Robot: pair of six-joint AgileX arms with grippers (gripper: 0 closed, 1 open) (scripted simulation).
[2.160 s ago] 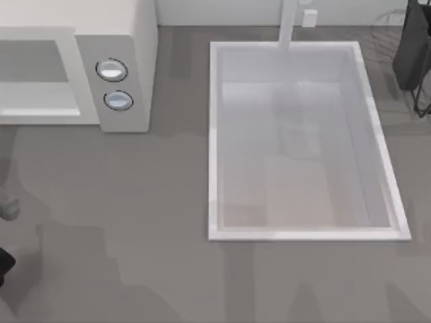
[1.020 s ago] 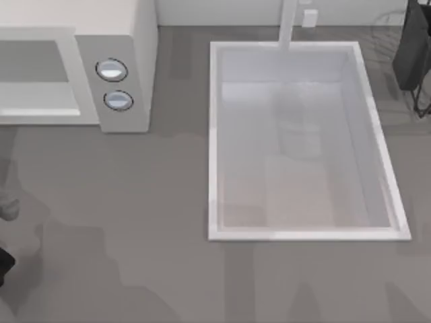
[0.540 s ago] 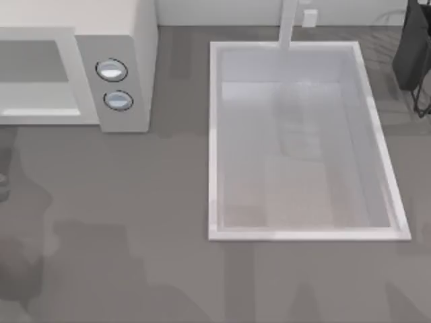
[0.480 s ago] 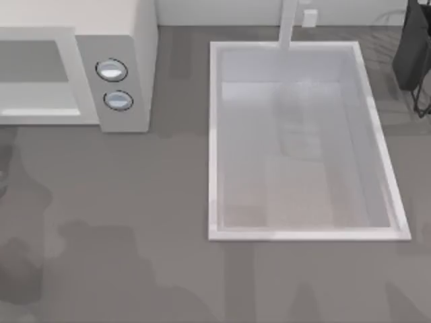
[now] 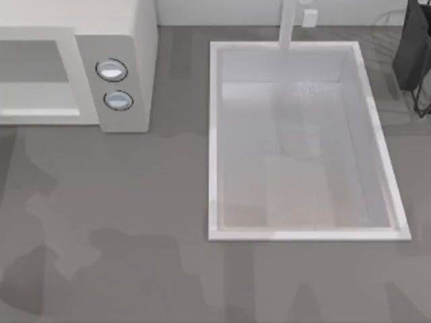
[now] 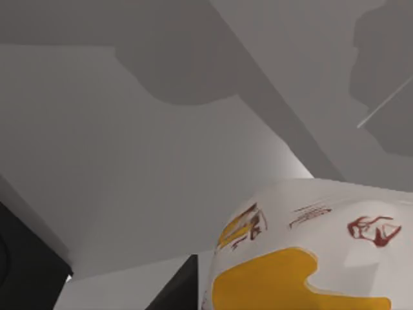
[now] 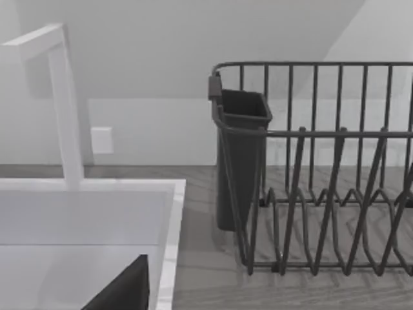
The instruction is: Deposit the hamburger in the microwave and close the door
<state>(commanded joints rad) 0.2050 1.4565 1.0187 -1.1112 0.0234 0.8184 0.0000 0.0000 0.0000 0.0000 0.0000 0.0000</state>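
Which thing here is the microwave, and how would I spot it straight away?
Start at the big white sink in the middle of the table. The microwave is the off-white box at the table's far left corner. Two round silver-blue knobs stacked on its side panel set it apart.

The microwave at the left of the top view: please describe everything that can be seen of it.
The large off-white boxy microwave stands at the table's back left, cut by the picture's edge. Its grey cavity lies open to view, with a pale floor below it. On the side panel to the right of the cavity sit two round silver-blue knobs, one above the other. It rests on the grey table, apart from the white rectangular sink basin on its right. No food is seen in the cavity.
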